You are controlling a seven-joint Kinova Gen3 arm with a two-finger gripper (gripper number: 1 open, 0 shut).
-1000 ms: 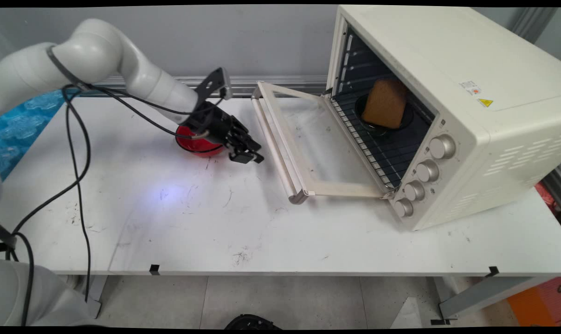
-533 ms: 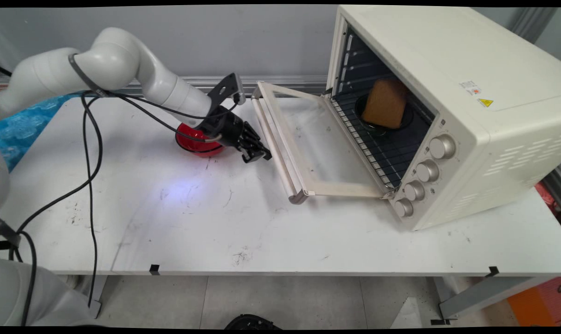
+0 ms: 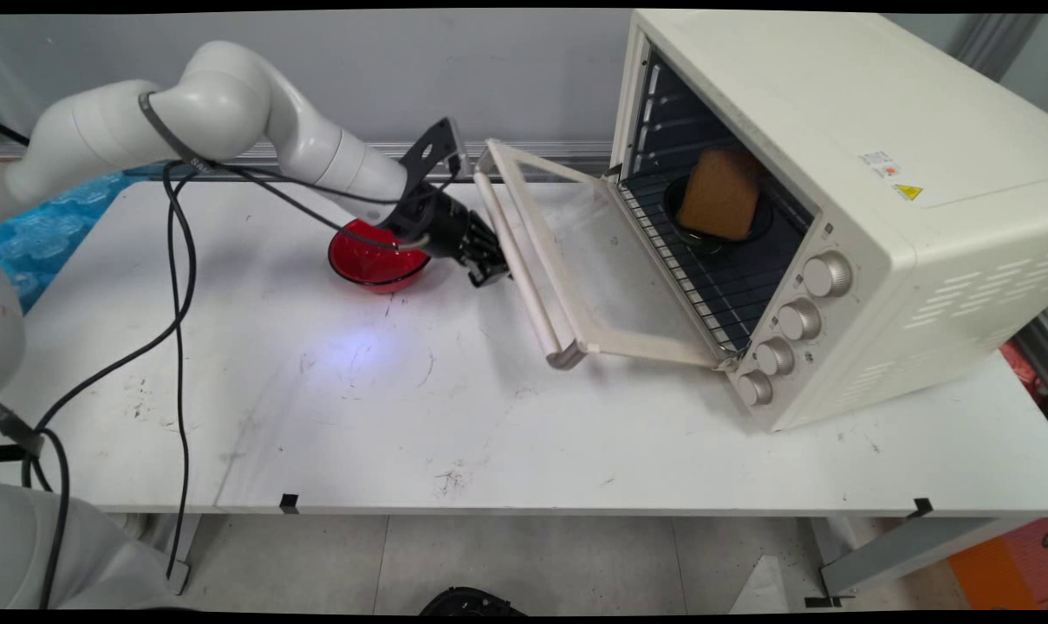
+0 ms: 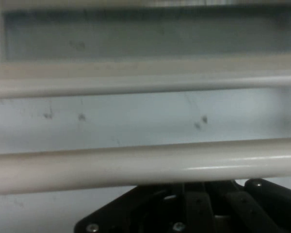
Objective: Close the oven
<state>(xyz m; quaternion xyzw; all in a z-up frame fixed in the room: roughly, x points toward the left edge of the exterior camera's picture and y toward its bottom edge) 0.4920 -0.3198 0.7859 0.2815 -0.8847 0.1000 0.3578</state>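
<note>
My black gripper [image 3: 491,276] is shut and pressed against the underside of the cream oven door's bar handle [image 3: 524,286]. The glass door [image 3: 593,260] hangs open, tilted a little above level, hinged at the oven [image 3: 836,173] on the right. In the hand view the handle [image 4: 145,162] runs across the picture just above the gripper [image 4: 199,187] and hides its tips. Inside the oven, a brown slice of bread [image 3: 719,195] rests on a black dish [image 3: 693,232] on the wire rack. A red bowl [image 3: 372,260] sits on the table right behind the hand.
Black cables [image 3: 177,286] hang from the arm down over the table's left part. Blue bubble wrap [image 3: 29,234] lies at the far left edge. The oven's knobs [image 3: 799,319] face the table's front left.
The gripper has moved right from beside the red bowl to the door handle. The door's free edge has risen a little off the table.
</note>
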